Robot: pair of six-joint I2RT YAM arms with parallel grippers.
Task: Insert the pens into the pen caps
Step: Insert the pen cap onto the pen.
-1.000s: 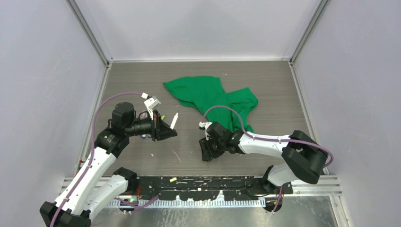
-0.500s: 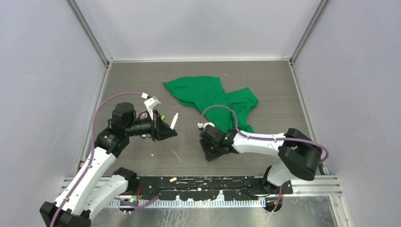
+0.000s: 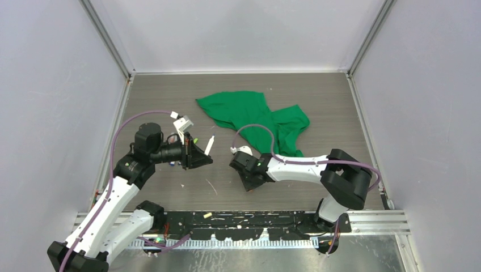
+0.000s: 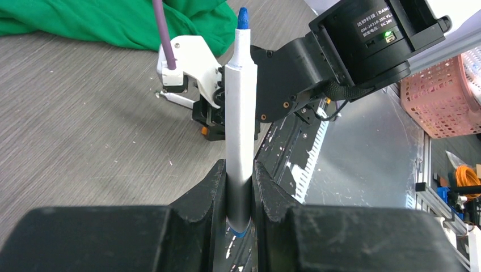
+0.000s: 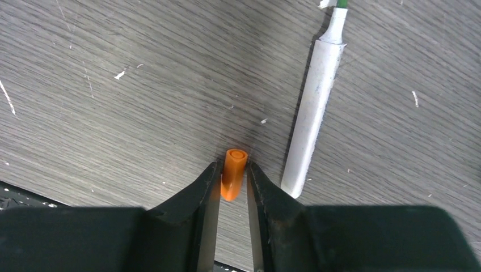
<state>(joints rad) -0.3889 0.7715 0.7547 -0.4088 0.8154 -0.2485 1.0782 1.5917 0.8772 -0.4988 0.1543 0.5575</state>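
Our right gripper (image 5: 232,165) pinches the orange cap (image 5: 233,174) as it lies on the worktop (image 5: 113,85) toward the near edge. The cap's long axis runs along the fingers, and its ringed mouth points away from them. Nearer the left edge, our left gripper (image 4: 239,170) clamps the blue-tipped pen (image 4: 238,113) by its tail, tip aimed toward the far edge.

White print on black motor housing (image 4: 363,39): "DAMI…", "DM-J4310-2EC V1…", "DC 24V". Chinese characters before "DAMI" too small to read.

pens 2: blue-tipped pen (image 4: 238,141), green-tipped pen (image 5: 315,130) | orange cap (image 5: 233,173) 1 | green cloth (image 3: 244,110) 1
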